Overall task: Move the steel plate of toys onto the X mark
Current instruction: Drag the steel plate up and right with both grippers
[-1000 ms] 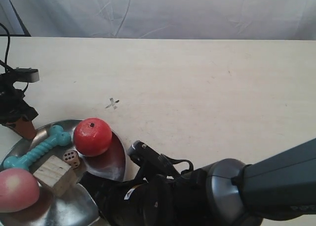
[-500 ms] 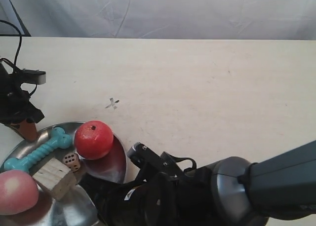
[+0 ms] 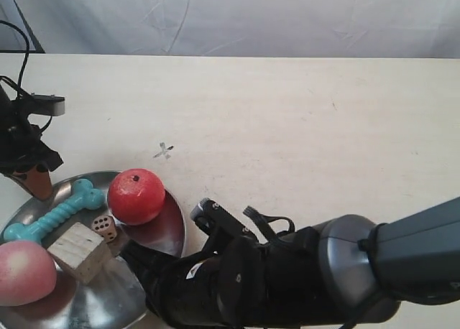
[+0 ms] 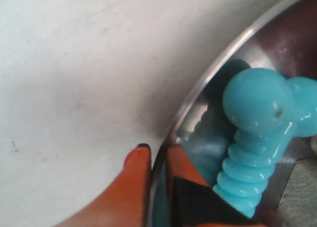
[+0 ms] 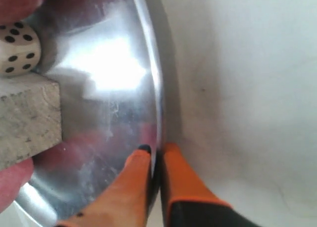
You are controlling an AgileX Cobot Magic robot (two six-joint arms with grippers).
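The steel plate [image 3: 162,228] sits at the table's near left corner. It holds a teal bone [image 3: 54,214], a red apple [image 3: 135,196], a spotted die [image 3: 105,227], a wooden cube [image 3: 79,251] and a pink ball [image 3: 21,271]. My left gripper [image 4: 156,152] is shut on the plate's rim [image 4: 213,73] beside the bone's knob [image 4: 257,103]. My right gripper [image 5: 157,150] is shut on the opposite rim [image 5: 151,78], near the die [image 5: 17,48] and cube [image 5: 27,118]. The X mark [image 3: 164,151] lies on bare table beyond the plate, a short way past the apple.
The right arm's bulky dark body [image 3: 287,279] fills the near edge of the exterior view and covers the plate's near right side. A white cloth backdrop [image 3: 237,16] stands behind the table's far edge. Black cables [image 3: 18,49] hang by the left arm.
The plate and its toys have shifted a little, with both grippers still clamped on the rim. The left arm rose slightly and the right arm's body moved a bit to the right.
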